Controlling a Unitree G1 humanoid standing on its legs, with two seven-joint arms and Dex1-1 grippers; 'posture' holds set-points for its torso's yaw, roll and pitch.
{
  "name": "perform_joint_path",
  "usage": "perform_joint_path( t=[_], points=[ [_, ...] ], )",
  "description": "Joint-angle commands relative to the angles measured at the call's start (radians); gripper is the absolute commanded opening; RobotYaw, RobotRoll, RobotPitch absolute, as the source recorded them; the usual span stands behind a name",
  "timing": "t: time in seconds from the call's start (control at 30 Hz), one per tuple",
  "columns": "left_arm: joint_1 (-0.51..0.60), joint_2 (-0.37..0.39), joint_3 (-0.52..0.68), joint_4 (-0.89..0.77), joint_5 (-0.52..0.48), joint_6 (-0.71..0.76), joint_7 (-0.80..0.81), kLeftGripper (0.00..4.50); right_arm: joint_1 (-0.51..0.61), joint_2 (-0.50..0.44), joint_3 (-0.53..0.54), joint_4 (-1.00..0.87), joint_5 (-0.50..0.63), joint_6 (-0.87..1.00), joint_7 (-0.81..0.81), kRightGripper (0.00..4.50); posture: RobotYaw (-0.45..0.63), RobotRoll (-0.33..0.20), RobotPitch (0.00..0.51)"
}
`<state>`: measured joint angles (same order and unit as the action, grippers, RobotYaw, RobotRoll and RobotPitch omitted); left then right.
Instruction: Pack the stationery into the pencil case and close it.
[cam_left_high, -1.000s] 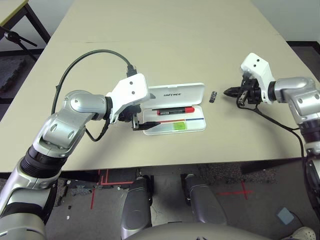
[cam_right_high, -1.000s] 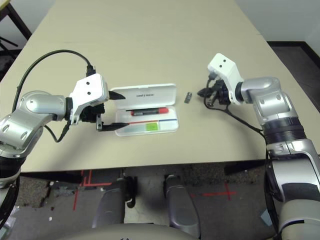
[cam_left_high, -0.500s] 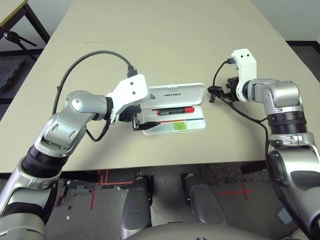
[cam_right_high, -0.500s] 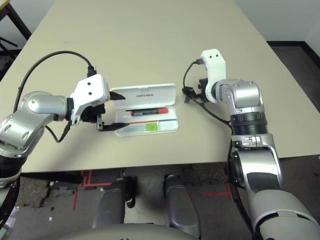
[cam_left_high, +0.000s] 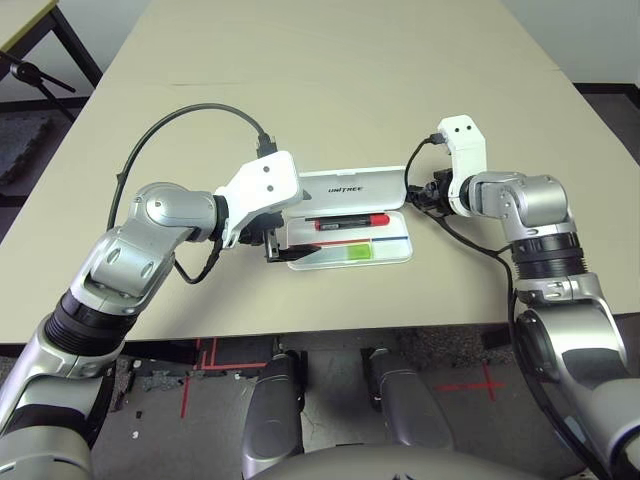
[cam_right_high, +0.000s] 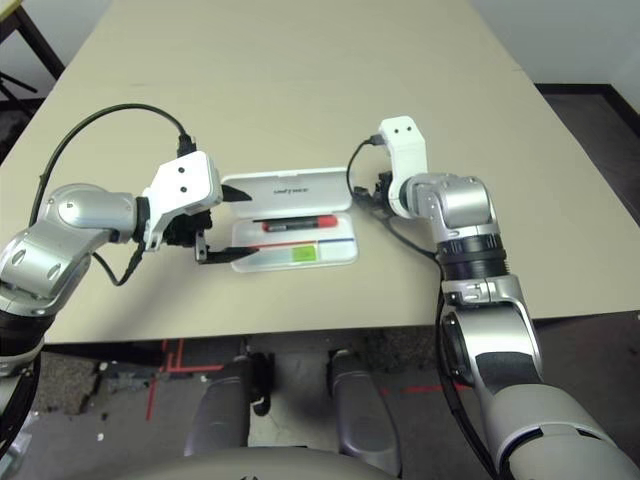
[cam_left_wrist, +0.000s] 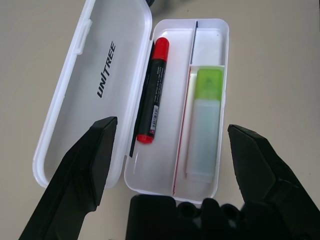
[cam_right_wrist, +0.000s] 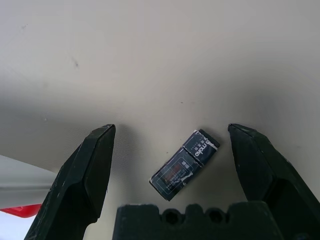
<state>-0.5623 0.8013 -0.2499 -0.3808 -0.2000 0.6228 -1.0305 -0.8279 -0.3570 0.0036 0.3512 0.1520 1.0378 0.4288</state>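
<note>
The white pencil case lies open mid-table, its lid lettered "UNITREE" folded back. In its tray rest the red-capped black marker and the pale highlighter with a lime-green cap. My left gripper hovers open at the case's left end, its fingers spread wider than the tray. The tiny dark grey block lies on the bare table just off the case's right end. Over that block my right gripper stands open, its fingers on either side and apart from it.
The tan table stretches far behind the case. Its front edge runs close below the case. A black cable loops above my left forearm. Another table's corner shows at the far left.
My right arm has swung left from the table's right side to the block beside the case, and its gripper has opened. My left arm and the case have not moved.
</note>
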Motion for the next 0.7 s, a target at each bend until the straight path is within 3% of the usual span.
perform_joint_path(
  t=[0.03, 0.3, 0.33, 0.7],
  points=[
    [0.006, 0.001, -0.014, -0.018, 0.006, 0.004, 0.001, 4.5, 0.01, -0.017, 0.026, 0.03, -0.005, -0.012, 0.025, 3.52, -0.08, 0.0, 0.185],
    [0.005, 0.001, -0.015, -0.015, 0.005, 0.004, 0.0, 4.5, -0.011, -0.127, 0.065, 0.011, 0.002, -0.064, 0.153, 0.51, -0.09, 0.0, 0.191],
    [0.004, 0.001, -0.016, -0.014, 0.006, 0.003, -0.001, 4.5, -0.012, -0.148, 0.076, 0.008, 0.006, -0.096, 0.195, 0.31, -0.09, 0.0, 0.191],
    [-0.009, -0.004, -0.025, 0.009, 0.012, -0.013, -0.008, 4.5, 0.004, -0.323, 0.126, 0.002, 0.032, -0.424, 0.616, 0.3, -0.1, 0.0, 0.184]
  ],
)
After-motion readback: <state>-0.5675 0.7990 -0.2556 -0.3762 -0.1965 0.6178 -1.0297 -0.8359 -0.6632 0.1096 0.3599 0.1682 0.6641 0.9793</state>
